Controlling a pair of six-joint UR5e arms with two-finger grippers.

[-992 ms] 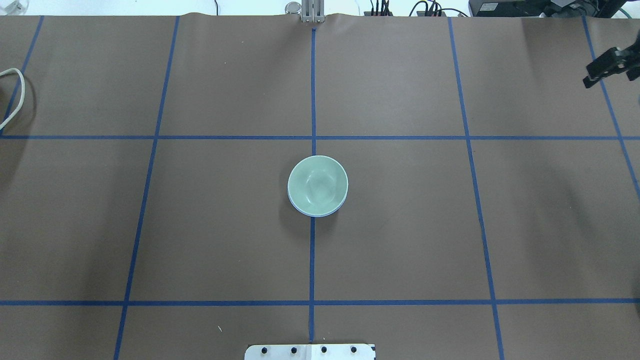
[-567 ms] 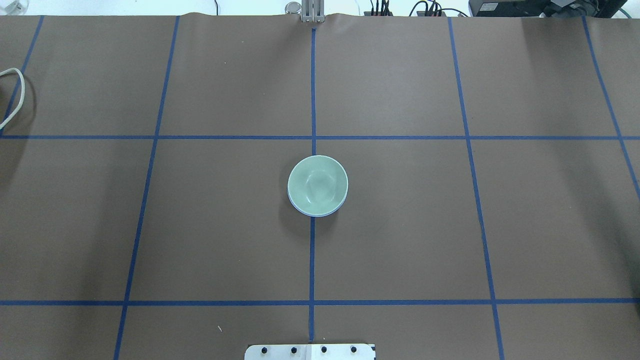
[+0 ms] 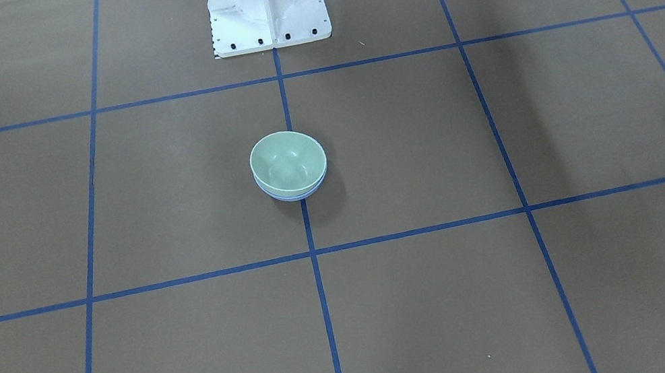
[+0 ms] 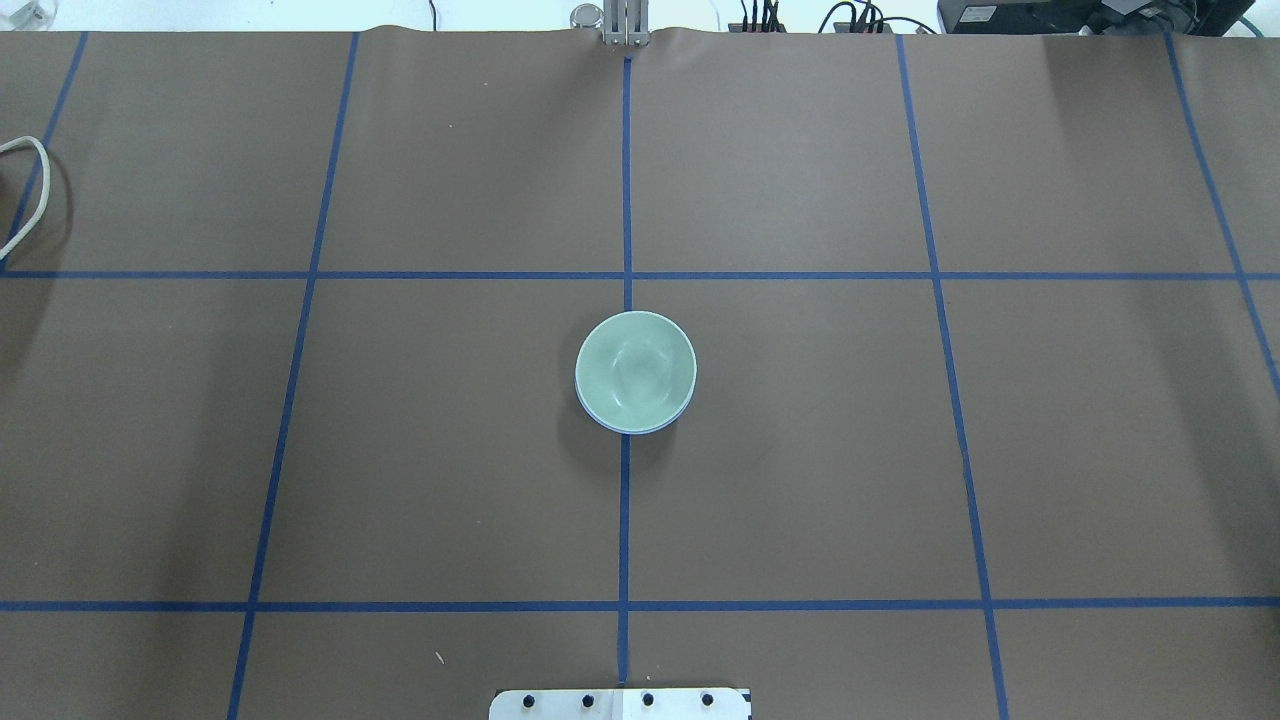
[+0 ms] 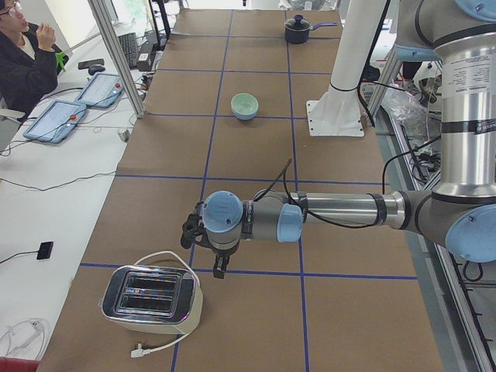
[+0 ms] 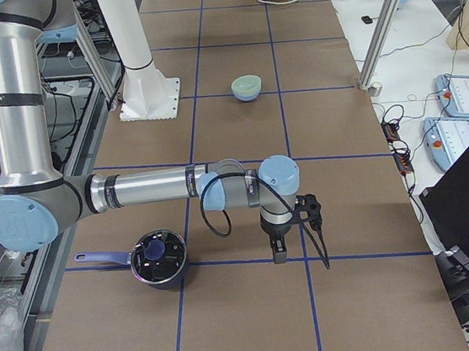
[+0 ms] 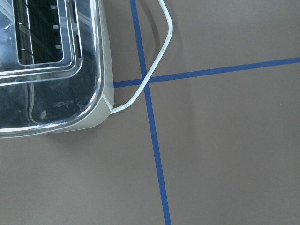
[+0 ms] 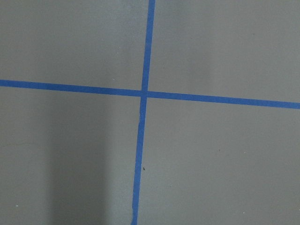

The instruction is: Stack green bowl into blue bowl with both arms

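Observation:
The green bowl sits nested inside the blue bowl at the table's middle; only a thin blue rim shows beneath it. The stack also shows in the front view, green bowl over blue bowl. Both arms are far from it. The left gripper hangs well above the table beside a toaster. The right gripper hangs well above a tape crossing near a pot. Both grippers show only in the side views, so I cannot tell whether they are open or shut.
A toaster with a white cord stands at the table's left end. A dark pot stands at the right end. The white base plate is at the near edge. Operators' benches line the far side.
The right gripper, at the overhead view's right edge a second ago, has moved out of that view. The stacked bowls have not moved.

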